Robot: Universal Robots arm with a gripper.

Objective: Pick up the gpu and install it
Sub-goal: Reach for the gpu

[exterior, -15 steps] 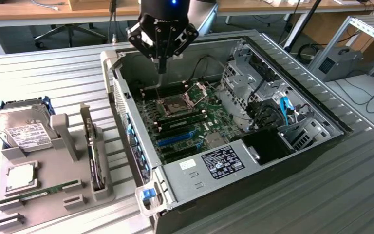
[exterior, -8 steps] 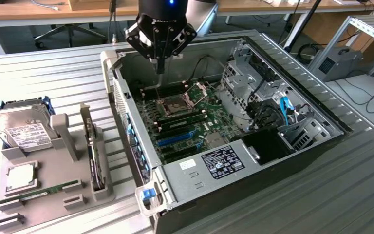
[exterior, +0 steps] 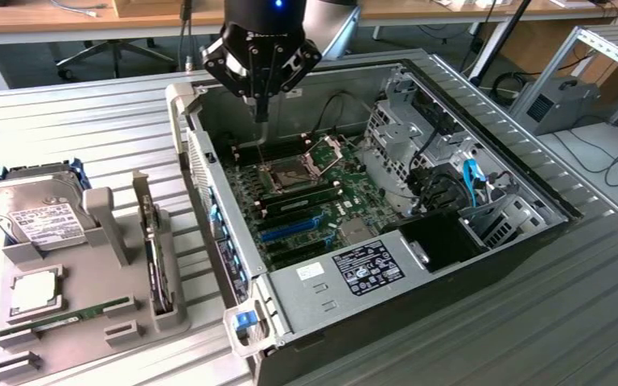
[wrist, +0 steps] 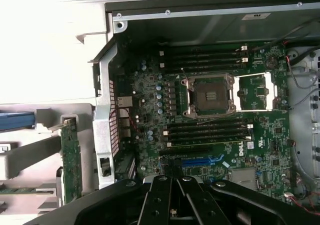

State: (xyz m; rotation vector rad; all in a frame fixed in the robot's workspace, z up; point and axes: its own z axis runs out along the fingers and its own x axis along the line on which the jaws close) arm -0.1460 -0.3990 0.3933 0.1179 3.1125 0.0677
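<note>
**Gripper shut and empty over the open computer, gpu in its holder**

Nearest in the exterior view, a grey holder [exterior: 84, 338] lies on the slatted table [exterior: 73, 137] at the exterior view's left. It carries a memory stick [exterior: 73, 315], a processor chip [exterior: 32, 293] and, farther back, a hard drive [exterior: 41, 221]. The gpu [exterior: 155, 253] [wrist: 71, 160] stands on edge in a slot on the side of the holder nearest the computer case [exterior: 196, 153], just beside the case wall.

The case lies open on its side, showing the green motherboard [exterior: 320, 201] [wrist: 150, 90] and its bare processor socket [exterior: 287, 173] [wrist: 210, 95].

Over the far end of the case hangs the gripper [exterior: 261, 112] [wrist: 173, 205], pointing straight down above the board. Its fingers are pressed together with nothing between them. It is well apart from the gpu.
</note>
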